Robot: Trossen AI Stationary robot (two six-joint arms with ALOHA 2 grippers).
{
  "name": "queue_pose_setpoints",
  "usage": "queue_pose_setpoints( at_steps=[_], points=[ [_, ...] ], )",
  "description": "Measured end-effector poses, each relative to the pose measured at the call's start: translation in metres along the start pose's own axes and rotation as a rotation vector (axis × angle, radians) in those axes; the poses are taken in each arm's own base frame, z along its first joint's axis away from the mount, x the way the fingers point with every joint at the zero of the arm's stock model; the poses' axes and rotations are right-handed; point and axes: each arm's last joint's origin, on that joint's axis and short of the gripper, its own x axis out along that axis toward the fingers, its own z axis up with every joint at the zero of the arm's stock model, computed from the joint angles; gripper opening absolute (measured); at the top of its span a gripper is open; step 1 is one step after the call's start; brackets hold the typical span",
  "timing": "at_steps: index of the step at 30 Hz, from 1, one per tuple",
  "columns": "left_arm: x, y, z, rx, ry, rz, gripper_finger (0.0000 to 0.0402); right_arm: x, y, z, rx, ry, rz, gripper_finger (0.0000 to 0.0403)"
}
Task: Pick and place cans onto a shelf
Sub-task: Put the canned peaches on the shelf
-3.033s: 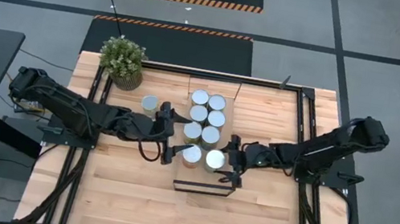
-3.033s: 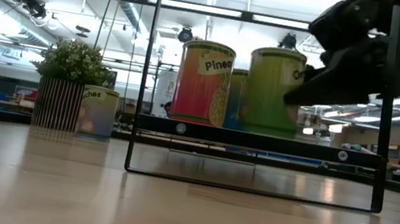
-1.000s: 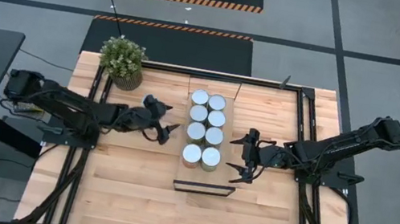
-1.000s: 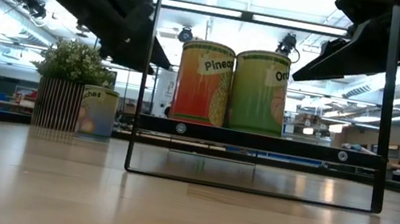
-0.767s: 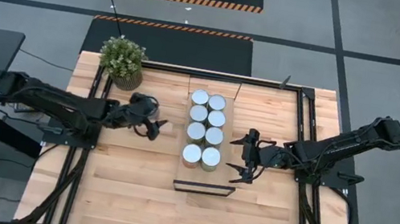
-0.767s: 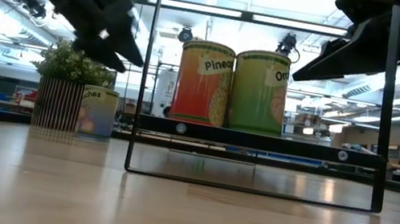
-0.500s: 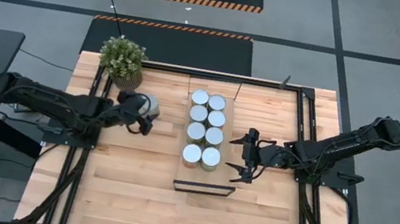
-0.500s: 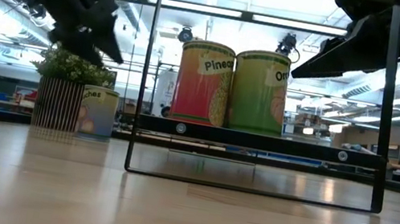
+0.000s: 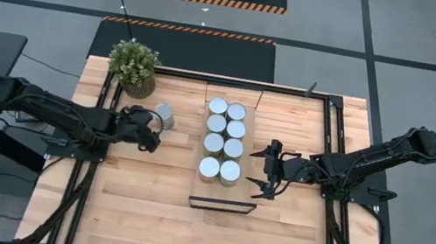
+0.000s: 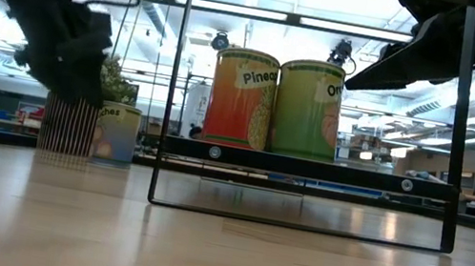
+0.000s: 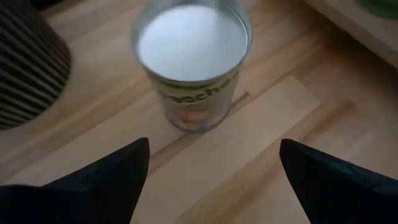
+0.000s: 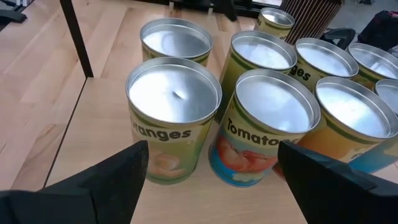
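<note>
Several cans [image 9: 223, 141] stand upright in two rows on the shelf [image 9: 215, 192]; the low view shows an orange one [image 10: 241, 97] and a green one [image 10: 309, 108] at its near end. One more can [image 9: 164, 115], with a yellowish label [image 11: 191, 68], stands on the tabletop beside the plant. My left gripper [image 9: 151, 135] hovers open just near of that lone can, tipped downward, its fingers apart from it [image 11: 214, 149]. My right gripper [image 9: 267, 171] waits open to the right of the shelf, facing the cans [image 12: 211, 152].
A potted plant [image 9: 133, 65] stands at the table's far left corner, close behind the lone can. The shelf's thin dark frame [image 10: 457, 121] rises on posts around the board. Bare plank tabletop [image 9: 142, 207] stretches along the near side.
My left gripper has swung from beside the shelf toward the table's left edge, sunk a lot, tipped downward and rolled, and now faces the lone can beside the plant. That can, in view before, still shows now. Its fingers stayed open.
</note>
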Motion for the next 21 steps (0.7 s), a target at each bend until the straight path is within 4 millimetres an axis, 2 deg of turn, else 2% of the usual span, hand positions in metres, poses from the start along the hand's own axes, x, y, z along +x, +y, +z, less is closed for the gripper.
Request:
queue_pose_setpoints(
  at_steps=[3,9,21],
  points=[
    [0.014,0.001,-0.009,-0.004,0.013,0.023,0.0364,0.0,0.0,0.0,-0.001,-0.004,0.0,0.0366],
    [0.035,0.004,-0.012,-0.027,-0.018,0.042,0.0364,0.0,0.0,0.0,-0.024,-0.002,0.0,0.0366],
    [0.055,0.012,-0.02,-0.024,-0.125,-0.008,0.0364,-0.001,-0.001,0.0,-0.024,-0.002,-0.006,0.0366]
  ],
)
